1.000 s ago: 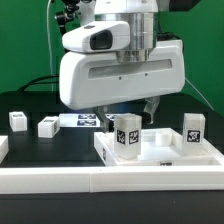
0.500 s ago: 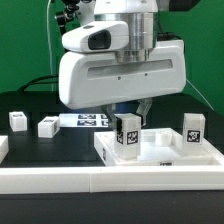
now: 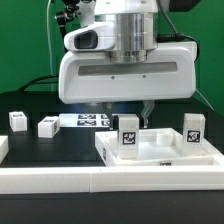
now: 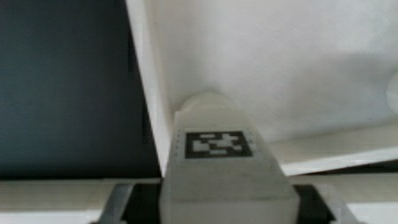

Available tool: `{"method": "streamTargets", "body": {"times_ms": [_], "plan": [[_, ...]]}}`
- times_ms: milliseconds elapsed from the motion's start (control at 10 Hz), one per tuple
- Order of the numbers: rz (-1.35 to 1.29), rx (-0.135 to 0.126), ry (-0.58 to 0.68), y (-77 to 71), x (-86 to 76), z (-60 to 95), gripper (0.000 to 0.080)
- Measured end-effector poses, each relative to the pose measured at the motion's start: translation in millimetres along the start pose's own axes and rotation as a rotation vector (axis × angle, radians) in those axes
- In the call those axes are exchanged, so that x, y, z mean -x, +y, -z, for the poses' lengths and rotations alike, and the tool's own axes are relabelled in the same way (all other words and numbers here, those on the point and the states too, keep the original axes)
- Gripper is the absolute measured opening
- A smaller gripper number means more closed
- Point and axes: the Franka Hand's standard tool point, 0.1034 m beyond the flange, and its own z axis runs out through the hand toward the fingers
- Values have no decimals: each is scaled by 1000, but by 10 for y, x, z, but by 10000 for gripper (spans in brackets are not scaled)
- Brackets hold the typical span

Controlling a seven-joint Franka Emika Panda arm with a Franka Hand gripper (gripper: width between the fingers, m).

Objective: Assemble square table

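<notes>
The pincer (image 4: 226,197) was clamped on an upright white leg (image 4: 217,140), its jaws pressed against the leg's two sides and the leg's tag turned toward the wrist camera. Below the pincer lay the square slab (image 3: 165,152), with the gripped leg at one of its corners. A second leg (image 3: 192,127) stood on the slab, off to the pincer's side toward the exterior view's right. One loose leg (image 3: 46,126) and another loose leg (image 3: 17,120) sat on the black tabletop (image 3: 60,148), well apart from the pincer, toward the exterior view's left.
</notes>
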Motion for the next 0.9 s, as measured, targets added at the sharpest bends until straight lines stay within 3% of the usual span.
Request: {"method": "streamTargets", "body": {"times_ms": [900], "plan": [[-788, -21, 4, -19, -8, -7, 290]]}}
